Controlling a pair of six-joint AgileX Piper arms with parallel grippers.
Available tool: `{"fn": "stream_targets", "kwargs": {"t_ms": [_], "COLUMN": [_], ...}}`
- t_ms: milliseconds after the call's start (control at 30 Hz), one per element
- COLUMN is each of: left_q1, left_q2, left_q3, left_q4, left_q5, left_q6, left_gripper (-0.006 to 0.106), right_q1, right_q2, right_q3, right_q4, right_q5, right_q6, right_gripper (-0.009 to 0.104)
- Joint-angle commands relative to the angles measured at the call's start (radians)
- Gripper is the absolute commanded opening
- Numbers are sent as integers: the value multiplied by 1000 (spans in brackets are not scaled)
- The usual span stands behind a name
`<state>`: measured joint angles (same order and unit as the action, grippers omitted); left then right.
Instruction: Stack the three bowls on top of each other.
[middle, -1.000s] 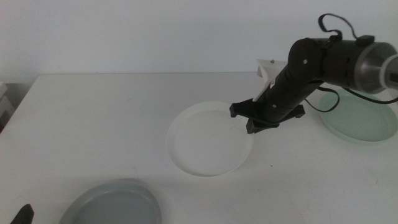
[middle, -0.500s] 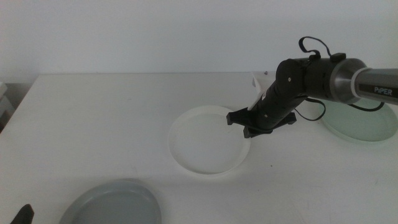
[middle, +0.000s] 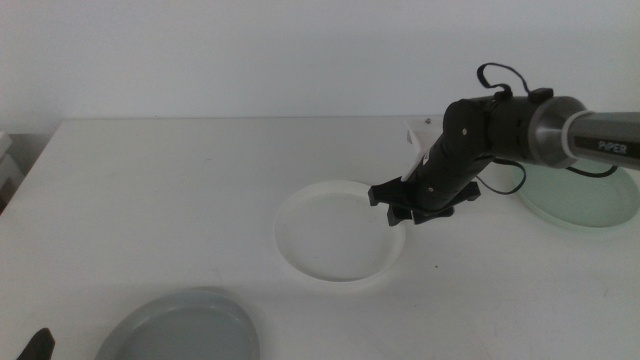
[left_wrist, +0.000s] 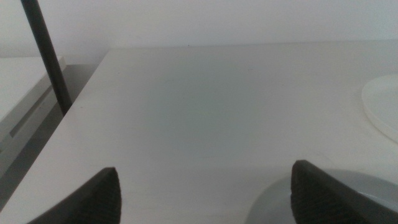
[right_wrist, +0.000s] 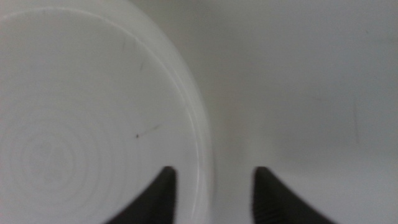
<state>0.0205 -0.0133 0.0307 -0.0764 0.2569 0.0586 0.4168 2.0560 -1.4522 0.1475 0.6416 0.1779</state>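
The white bowl lies at the table's middle. My right gripper is down at its right rim, open, one jaw inside the rim and one outside. In the right wrist view the white bowl's rim runs between the jaws of the right gripper without touching either. The pale mint green bowl sits at the far right, partly behind the right arm. At the front left lies the grey-blue bowl. My left gripper waits at the bottom left corner, open, beside the grey-blue bowl.
A small white piece is part of the right arm's wrist. The table's left edge drops off next to a dark pole. Bare white tabletop spans the left half.
The right arm has swung and dropped so its gripper sits lower at the white bowl's right rim. The bowl has been lowered onto the table. The left gripper has not moved.
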Motion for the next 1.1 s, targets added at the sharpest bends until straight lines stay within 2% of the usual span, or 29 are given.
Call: {"fn": "stream_targets", "kwargs": {"t_ms": [0, 100, 200, 433, 567, 767, 900, 1067], "left_q1": [1, 1, 1, 1, 1, 1, 1, 1], "left_q2": [-13, -13, -13, -13, -13, -13, -13, -13], "left_q3": [-4, -4, -4, -4, -4, -4, -4, -4], "left_q4": [-7, -7, -7, -7, -7, -7, -7, -7], "left_q5": [-81, -81, -81, -81, -81, -81, -81, -81], "left_q6": [-13, -13, -13, -13, -13, -13, -13, -13], "left_gripper": [105, 105, 105, 105, 105, 105, 105, 105], "right_q1": [-21, -56, -124, -389, -557, -732, -791, -786], "right_q2": [-101, -189, -302, -396, -364, -236, -112, 4], "right_q3": [-31, -31, -33, -108, -149, -226, -302, -383], "right_q4": [-8, -16, -30, -30, -30, -27, -8, 4], "right_q5": [16, 71, 98, 190, 206, 199, 203, 202], "right_q6": [-5, -17, -40, -117, -168, -184, -188, -188], "right_gripper": [46, 57, 62, 62, 62, 62, 62, 61]}}
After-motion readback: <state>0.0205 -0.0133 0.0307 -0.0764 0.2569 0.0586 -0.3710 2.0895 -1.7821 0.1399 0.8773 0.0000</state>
